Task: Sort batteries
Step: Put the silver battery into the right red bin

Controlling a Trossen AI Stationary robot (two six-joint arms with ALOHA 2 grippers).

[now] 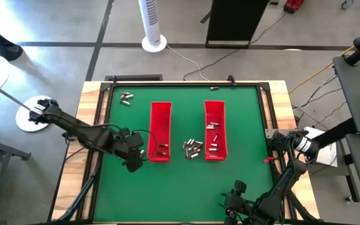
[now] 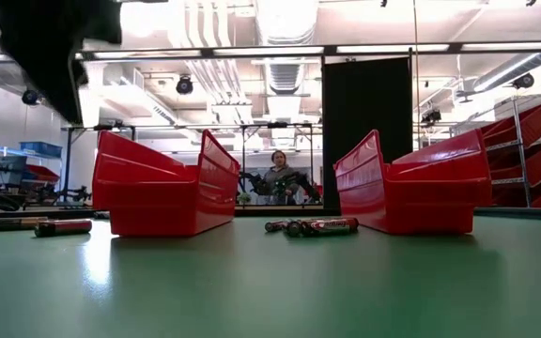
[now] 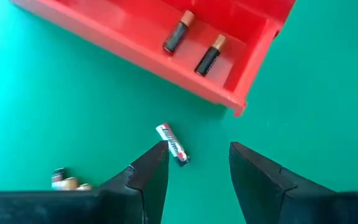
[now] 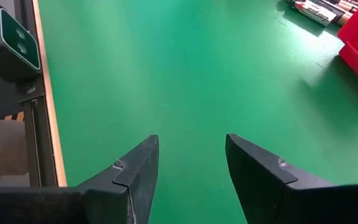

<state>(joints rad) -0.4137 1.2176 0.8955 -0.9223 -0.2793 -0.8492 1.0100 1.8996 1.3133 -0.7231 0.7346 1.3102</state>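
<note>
Left gripper [image 3: 194,165]: it hangs over the green table [image 1: 180,187], just beside the near end of the left red tray [image 1: 160,130]. Its two dark fingers are apart and hold nothing.
Battery by the left gripper [image 3: 172,144]: a small silver one lies flat on the table, close to one finger [image 3: 151,171] and just outside the tray corner.
Left red tray: two dark batteries with gold ends [image 3: 193,43] lie inside it, side by side.
Right gripper [image 4: 191,162]: it waits over bare table near the front right edge. Its fingers are apart and empty.
Loose pile [image 1: 192,147]: a bunch of batteries lies on the table between the two trays.
Right red tray [image 1: 214,128]: a few batteries lie inside.
Far corner: some more batteries [image 1: 126,97] lie at the back left of the table.
</note>
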